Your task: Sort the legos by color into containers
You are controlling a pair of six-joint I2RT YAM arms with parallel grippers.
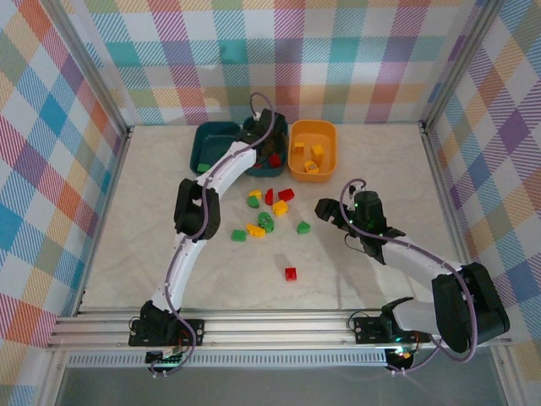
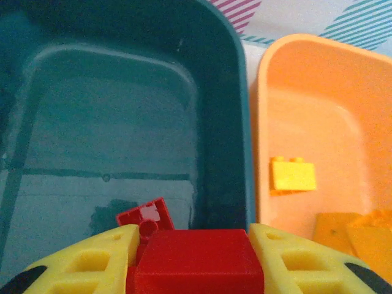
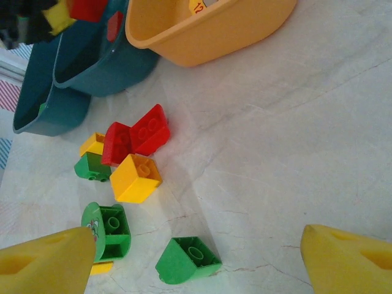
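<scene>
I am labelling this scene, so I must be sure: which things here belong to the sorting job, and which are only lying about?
Job: loose bricks; red brick in the left gripper; left teal tub; middle teal tub; orange tub with yellow bricks.
Not job: plaid walls; metal rail.

Smooth, glossy plastic was seen on the teal tub (image 2: 110,122) and the red brick (image 2: 196,266) — the tabletop (image 3: 294,141) was found matt, faintly veined.
</scene>
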